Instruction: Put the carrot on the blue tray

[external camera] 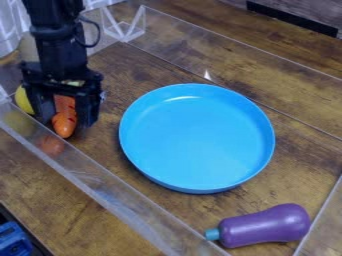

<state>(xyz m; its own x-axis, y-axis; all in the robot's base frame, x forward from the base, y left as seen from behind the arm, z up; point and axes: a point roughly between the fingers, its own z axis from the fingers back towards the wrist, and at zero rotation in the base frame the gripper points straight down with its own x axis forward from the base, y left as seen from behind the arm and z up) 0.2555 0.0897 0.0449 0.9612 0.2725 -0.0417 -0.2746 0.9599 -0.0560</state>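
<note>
The black pincer [60, 106] points straight down at the left edge of the wooden desk [201, 45], jaws spread wide — one finger on each side of the carrot [63, 117], whose orange body shows between them. Whether the fingers touch it cannot be told. The yellow lemon [24, 100] sits just beside the left finger, partly hidden. The blue tray [197, 135] lies flat in the middle, near the pincer but apart from it. The purple eggplant [265, 225] rests at the lower right — well clear of the tray.
</note>
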